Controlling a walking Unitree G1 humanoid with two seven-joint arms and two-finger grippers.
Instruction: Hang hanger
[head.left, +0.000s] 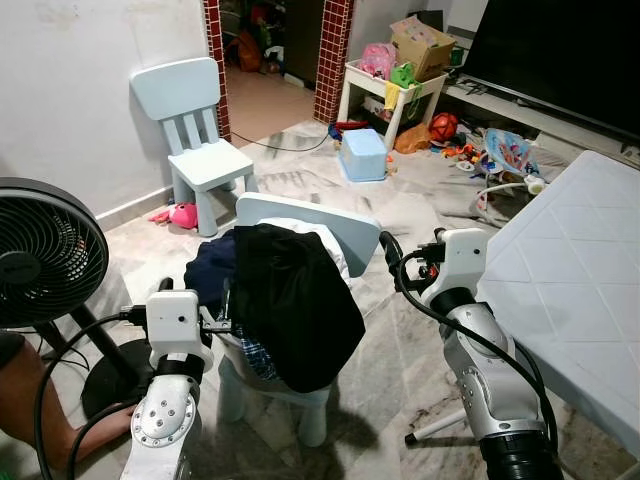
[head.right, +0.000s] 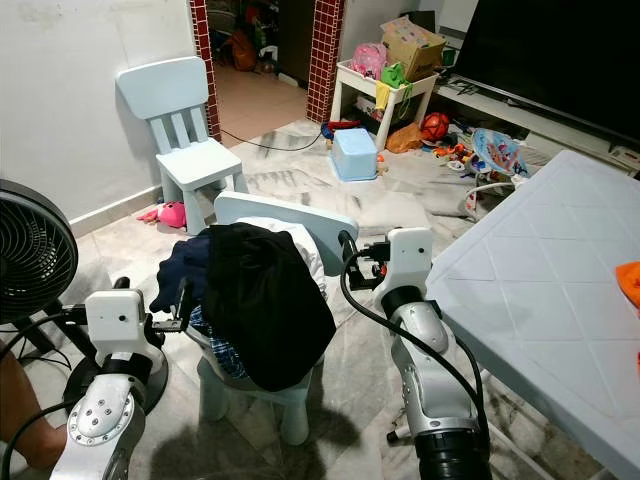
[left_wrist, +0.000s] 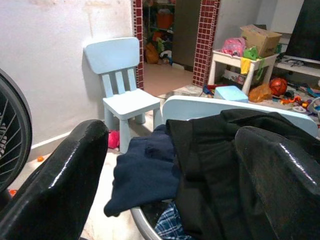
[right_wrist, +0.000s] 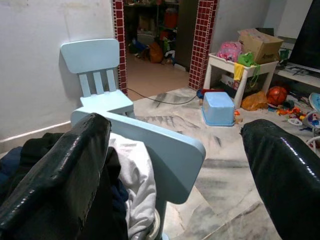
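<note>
No hanger can be made out. A heap of clothes (head.left: 285, 300) lies on a pale blue chair (head.left: 335, 228). The left end effector (left_wrist: 165, 200) is spread wide just beside the heap; the right end effector (right_wrist: 180, 180), also spread, sits by the chair's back. A white surface (head.left: 570, 270) stands to the right.

the near chair (head.left: 330, 222) is smooth, matt pale-blue plastic, heaped with soft matt cloth: a black garment (head.left: 295, 300) and a navy one (left_wrist: 145, 172). the floor (head.left: 400, 200) is polished veined marble. the fingers (right_wrist: 55, 175) are glossy black plastic.
</note>
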